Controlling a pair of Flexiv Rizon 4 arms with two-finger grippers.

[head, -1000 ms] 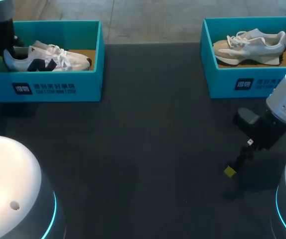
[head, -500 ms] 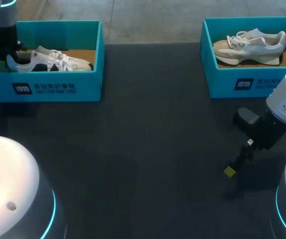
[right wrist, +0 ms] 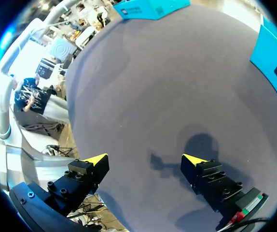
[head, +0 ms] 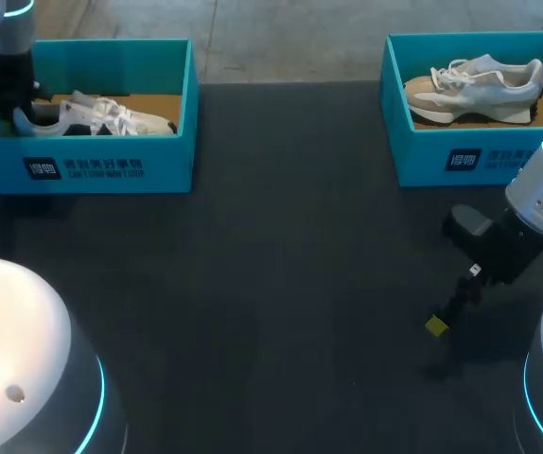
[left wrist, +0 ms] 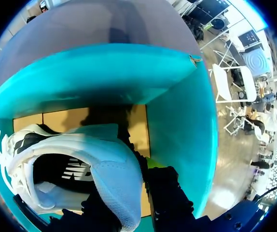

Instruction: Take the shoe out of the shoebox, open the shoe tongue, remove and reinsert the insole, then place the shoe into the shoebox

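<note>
The white shoe (head: pixel 101 115) is seen lying inside the teal shoebox (head: pixel 111 165) at the far left of the worktop (head: pixel 281 265), its heel clamped between the left fingers (left wrist: pixel 170 193). The right fingers (right wrist: pixel 92 166) are held wide apart, gripping nothing, just above the worktop.

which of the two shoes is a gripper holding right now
The white shoe with black markings in the left shoebox: the left gripper clamps its heel between its fingers. The beige shoe in the right shoebox lies untouched.

shoe (head: pixel 111 115) in left shoebox (head: pixel 111 168), second shoebox (head: pixel 423 156) right
</note>
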